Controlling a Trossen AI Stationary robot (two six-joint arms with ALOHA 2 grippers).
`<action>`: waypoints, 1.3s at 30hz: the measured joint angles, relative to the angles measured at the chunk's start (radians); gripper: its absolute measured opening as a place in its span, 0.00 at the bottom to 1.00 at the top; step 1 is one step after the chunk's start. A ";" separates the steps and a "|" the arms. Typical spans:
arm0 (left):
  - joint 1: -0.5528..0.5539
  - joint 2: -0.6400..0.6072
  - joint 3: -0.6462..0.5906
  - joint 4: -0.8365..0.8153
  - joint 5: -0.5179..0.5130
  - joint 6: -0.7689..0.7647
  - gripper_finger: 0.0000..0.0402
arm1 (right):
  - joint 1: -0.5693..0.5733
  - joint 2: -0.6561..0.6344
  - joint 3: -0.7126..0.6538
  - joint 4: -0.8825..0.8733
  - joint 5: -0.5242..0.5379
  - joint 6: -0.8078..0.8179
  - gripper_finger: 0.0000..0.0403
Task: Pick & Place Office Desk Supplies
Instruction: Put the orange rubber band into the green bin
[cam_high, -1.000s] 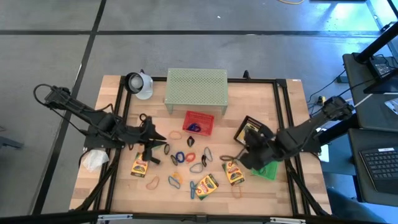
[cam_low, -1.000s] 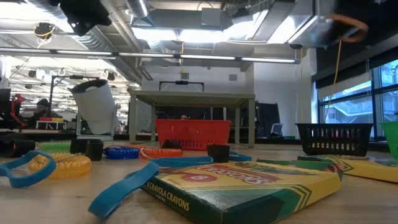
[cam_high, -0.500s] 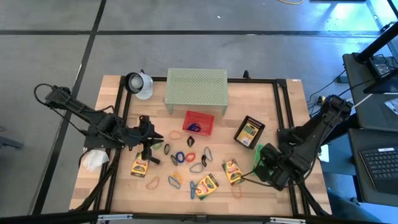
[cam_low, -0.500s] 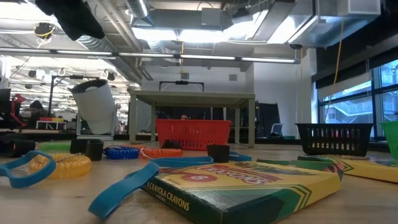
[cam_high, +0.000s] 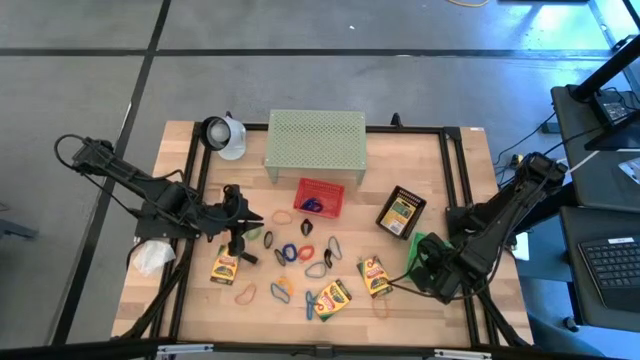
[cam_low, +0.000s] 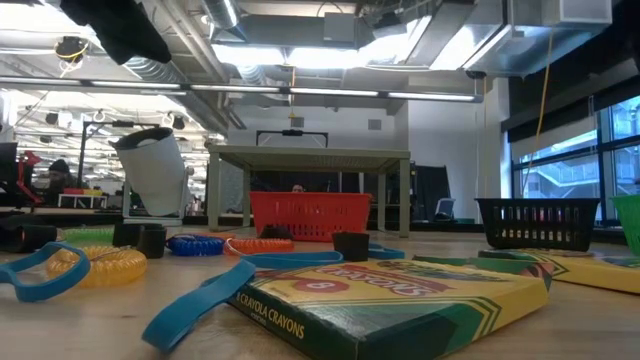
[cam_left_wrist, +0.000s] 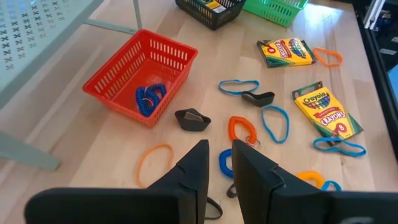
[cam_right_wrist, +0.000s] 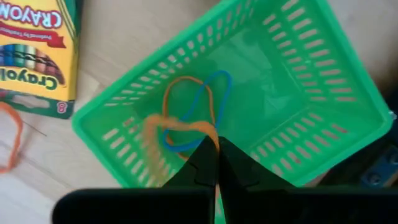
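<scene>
Right gripper (cam_right_wrist: 214, 152): over the green basket (cam_right_wrist: 298, 81) at the table's 4 o'clock edge, fingers pinched tight on an orange band (cam_right_wrist: 180, 127) that hangs above the basket.
Inside the green basket: an orange loop and a blue loop (cam_right_wrist: 217, 93), overlapping on its floor.
Left gripper (cam_left_wrist: 217, 165): above the table's 9 o'clock side, fingers parted by a narrow gap, holding nothing.
Supplies: three crayon boxes (cam_high: 332, 297) and scattered loops and clips (cam_high: 305, 255) across the 6 o'clock half of the table.
Red basket (cam_high: 320, 197): at centre, with a blue coil in it.
Black basket (cam_high: 402, 212): toward 3 o'clock, with a crayon box inside.
Other things: pale green perforated shelf (cam_high: 316, 143) at 12 o'clock, a white cup-shaped thing (cam_high: 226, 136) at 11 o'clock, a white wad (cam_high: 152, 257) at the 8 o'clock edge.
Surface: light wooden table (cam_high: 420, 160) in a black frame.
Room: grey floor, ceiling lights and ducts, windows.
</scene>
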 joint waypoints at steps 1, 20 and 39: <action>0.000 0.000 0.000 0.000 -0.001 0.003 0.15 | 0.000 0.000 0.000 0.005 0.001 0.001 0.01; 0.000 0.000 0.000 0.001 0.001 -0.009 0.15 | -0.003 0.000 0.000 0.025 -0.090 0.063 0.35; -0.001 0.000 0.000 0.003 -0.001 -0.008 0.15 | 0.041 0.000 0.147 0.070 0.327 -0.017 0.29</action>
